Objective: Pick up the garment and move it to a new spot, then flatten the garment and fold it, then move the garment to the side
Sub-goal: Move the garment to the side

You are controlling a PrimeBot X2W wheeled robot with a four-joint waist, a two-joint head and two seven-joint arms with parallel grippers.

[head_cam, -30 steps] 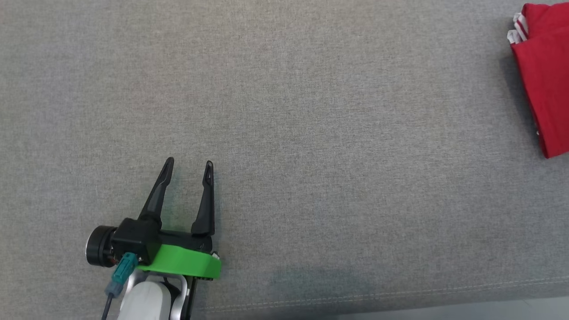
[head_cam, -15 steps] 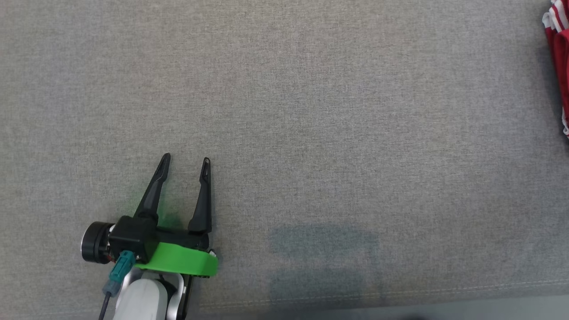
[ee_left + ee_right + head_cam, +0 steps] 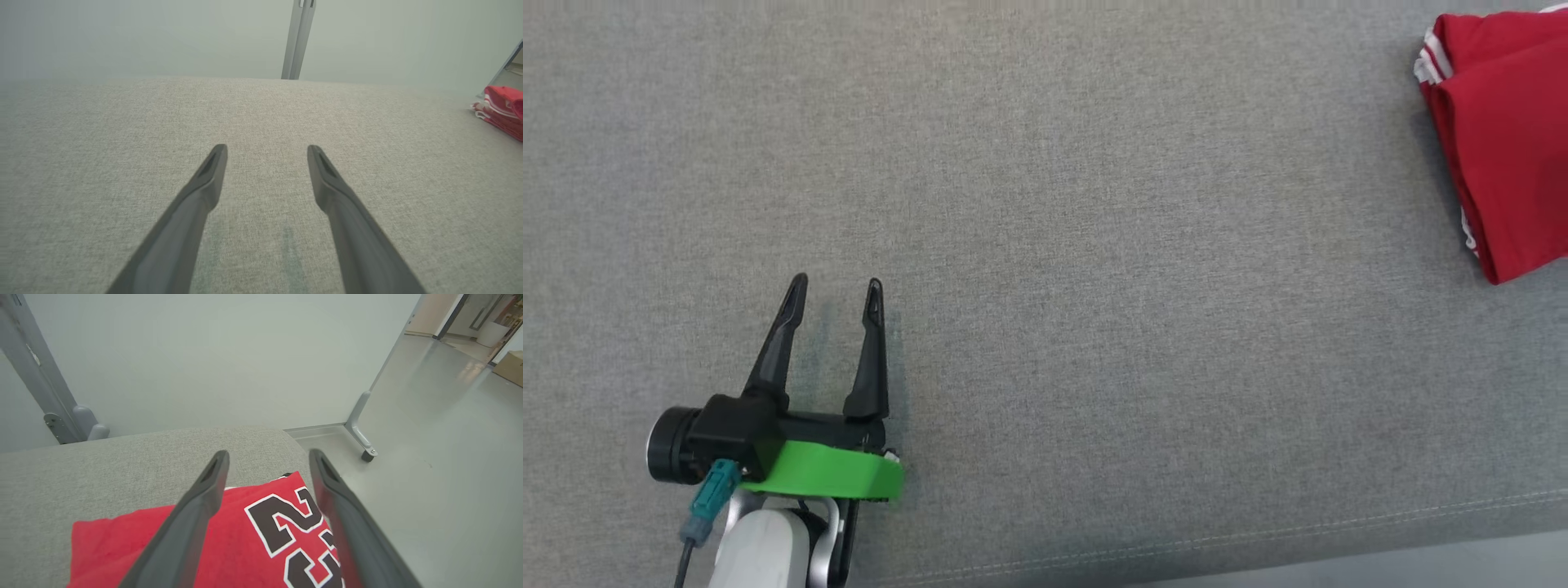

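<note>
Light: your views are bright, even, glare-free.
Shadow: faint, soft-edged beside the left gripper [image 3: 836, 284].
Wrist views: edges perhaps bowed; fingers [image 3: 182, 237] blur near the lens.

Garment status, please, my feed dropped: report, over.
Left claw open, empty, over bare grey cushion. Right claw open, above the garment. Red garment lies folded at the cushion's right end. Nothing in the way.

Reads as a robotics lab or test bay, not a home; a wide grey fabric-covered bench [image 3: 122, 465] backs onto a plain pale partition panel [image 3: 212, 355]; a grey metal post [image 3: 36, 375] stands behind the bench; right of the bench, the panel's caster foot [image 3: 359, 437] sits on glossy grey floor [image 3: 441, 490]; far right of the bench, an open corridor with a cardboard box [image 3: 510, 367].
</note>
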